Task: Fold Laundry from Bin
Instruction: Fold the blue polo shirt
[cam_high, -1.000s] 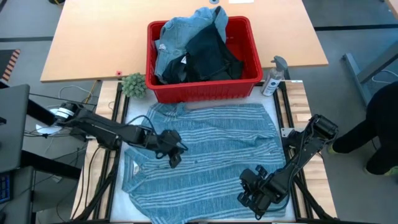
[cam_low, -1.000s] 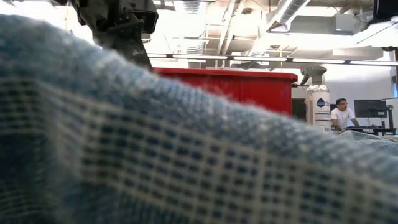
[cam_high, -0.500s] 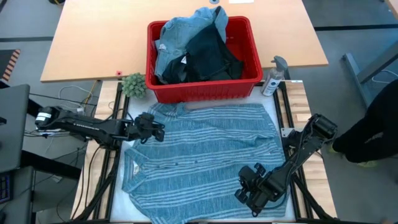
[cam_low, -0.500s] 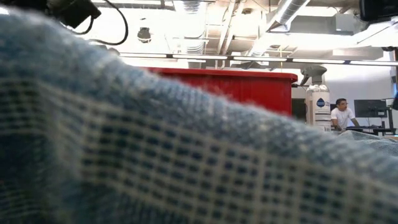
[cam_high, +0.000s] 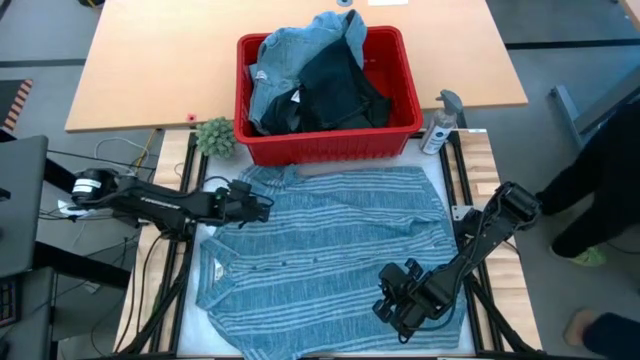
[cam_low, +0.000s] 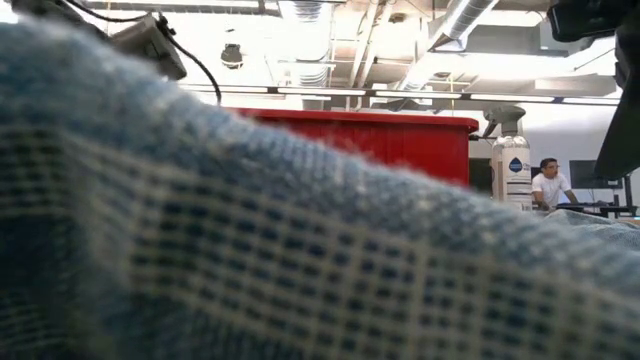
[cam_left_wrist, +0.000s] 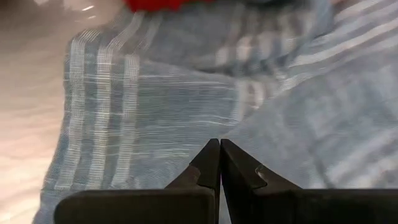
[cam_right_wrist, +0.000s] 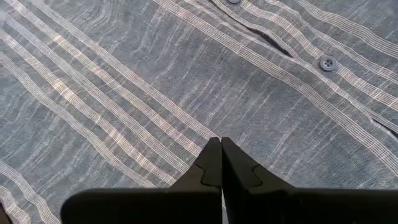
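Since the earlier frames, the left gripper (cam_high: 262, 209) has drawn back from the middle of the striped shirt (cam_high: 330, 250) to its left shoulder area, close to the table's left edge. Over the same interval the right gripper (cam_high: 390, 310) has shifted slightly toward the left, over the shirt's lower right part.

Readable writing: none. The spray bottle (cam_high: 438, 125) carries a dark round emblem on its front in the low view (cam_low: 513, 166), but its text is too small to read. A small pale tag shows on the light blue garment (cam_high: 290, 50) in the bin (cam_high: 400, 120); it cannot be read either.

Jaw state: both grippers have their fingers pressed together, with no cloth between them. In the left wrist view the fingers (cam_left_wrist: 208, 163) point at the shirt's edge; in the right wrist view the fingers (cam_right_wrist: 210, 163) sit over striped fabric near a button (cam_right_wrist: 327, 63).

Count: one shirt spread flat on the table, collar toward the table's left side; one red bin holding one light blue piece and one dark garment (cam_high: 335, 85); one spray bottle; one small green plant (cam_high: 214, 136); two arms. One person (cam_low: 546, 185) sits far back in the room.
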